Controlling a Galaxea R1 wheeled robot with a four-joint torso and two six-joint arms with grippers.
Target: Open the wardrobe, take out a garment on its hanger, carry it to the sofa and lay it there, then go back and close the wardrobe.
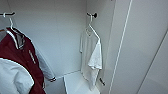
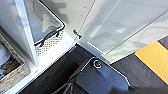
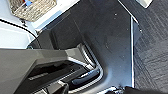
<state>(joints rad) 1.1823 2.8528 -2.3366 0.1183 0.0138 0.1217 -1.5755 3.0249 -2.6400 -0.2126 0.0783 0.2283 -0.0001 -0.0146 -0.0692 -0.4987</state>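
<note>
The tall white wardrobe (image 1: 62,37) stands open, its plain white door (image 1: 140,50) swung out past the hanging space, so the interior is exposed for reaching in. Inside, the thin white short-sleeved T-shirt (image 1: 91,55) hangs on a slim white hanger (image 1: 91,27) whose curved hook sits over a short dark peg (image 1: 93,15) on the wardrobe's side wall beside that door; hung this way, the shirt falls flat against the wall with its hem just above the white shelf (image 1: 75,82) at the wardrobe's base. Across the interior from the T-shirt, a maroon varsity jacket with white sleeves (image 1: 22,62) hangs from a dark peg (image 1: 7,14), well apart from it. The wrist views look down at the wardrobe's foot, where a pale dark-edged case (image 2: 50,32) and a woven wicker basket (image 3: 32,8) sit low inside, and at dark carpet (image 3: 150,50). I cannot tell how either gripper's jaws stand, nor whether they hold anything. Judging from this, the garment has not yet been taken out.
</note>
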